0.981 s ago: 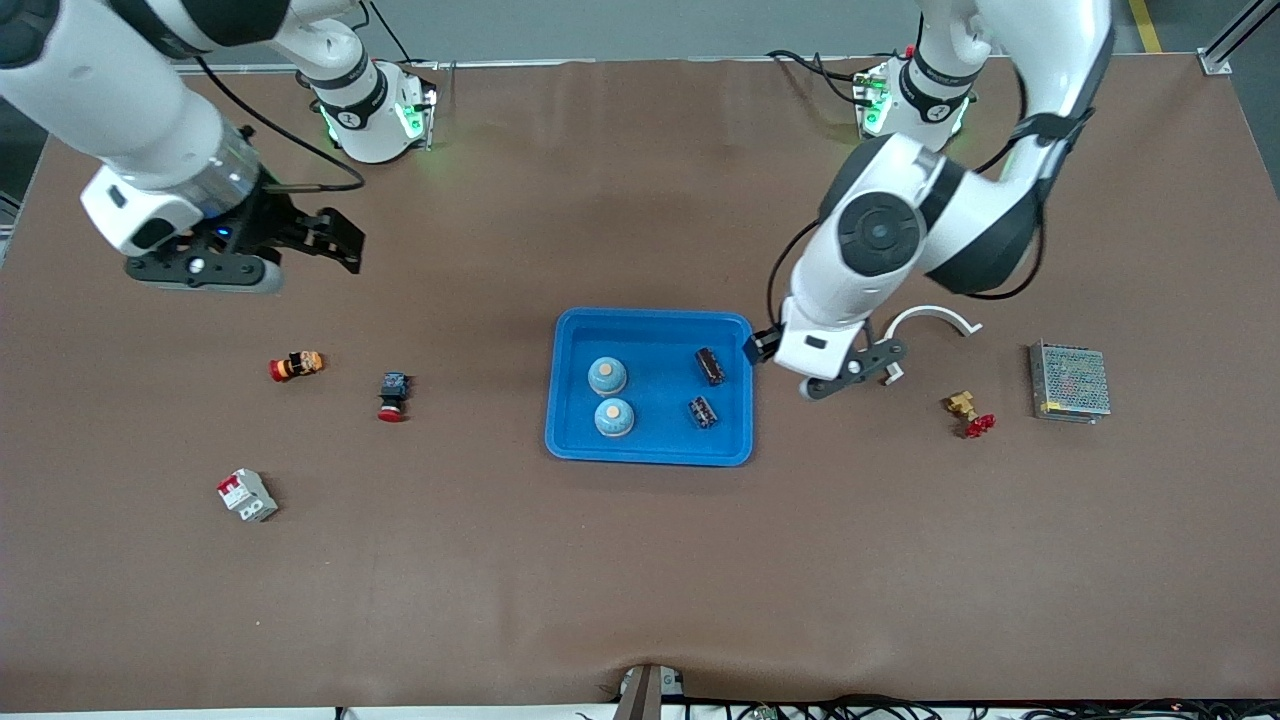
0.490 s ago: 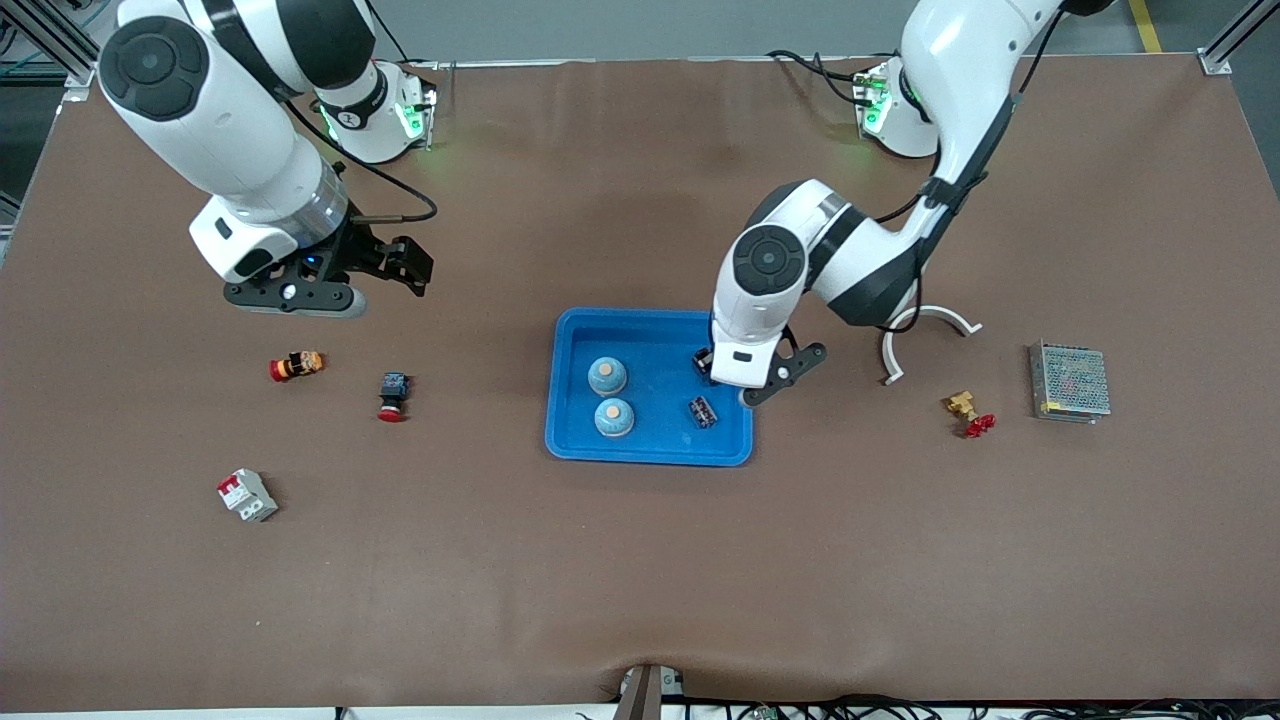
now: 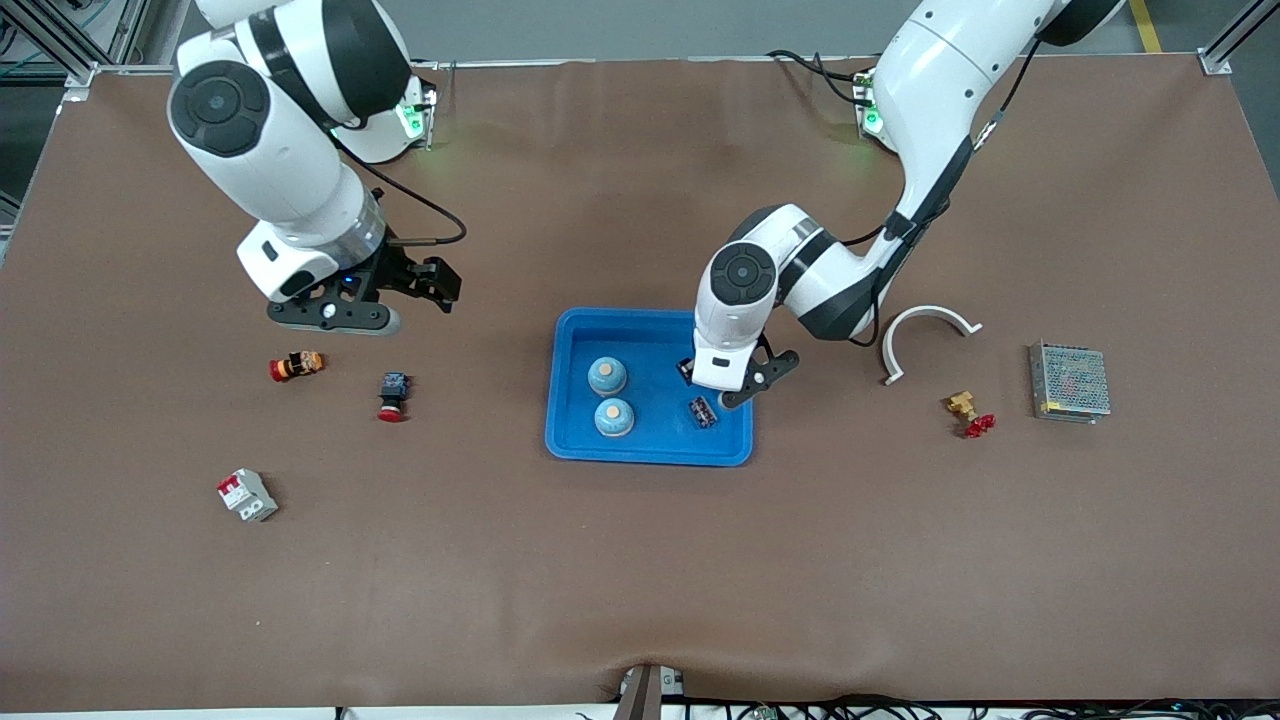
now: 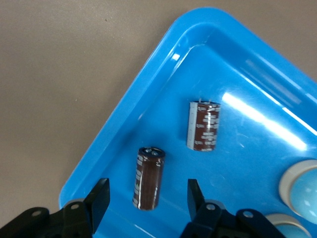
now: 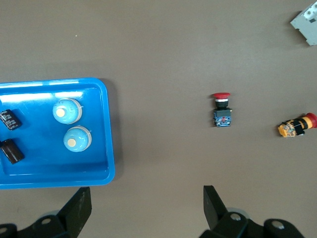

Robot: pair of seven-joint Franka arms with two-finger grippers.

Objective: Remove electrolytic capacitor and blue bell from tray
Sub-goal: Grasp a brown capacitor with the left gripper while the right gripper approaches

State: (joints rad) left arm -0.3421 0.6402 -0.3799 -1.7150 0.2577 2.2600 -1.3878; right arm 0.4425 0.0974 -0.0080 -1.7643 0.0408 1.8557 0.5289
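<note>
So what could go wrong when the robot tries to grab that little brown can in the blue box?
The left gripper straddles one capacitor lying on its side, so it might roll or squirt out. The tray rim is close; a finger could catch it and drag the tray.

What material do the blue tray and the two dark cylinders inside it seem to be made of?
The tray looks like glossy moulded plastic: bright white highlights run across its floor, and its rim and corners are smoothly rounded. The two cylinders appear wrapped in a shiny dark brown plastic sleeve with pale printed stripes; the top face of one looks dark and metallic, though that is uncertain.
</note>
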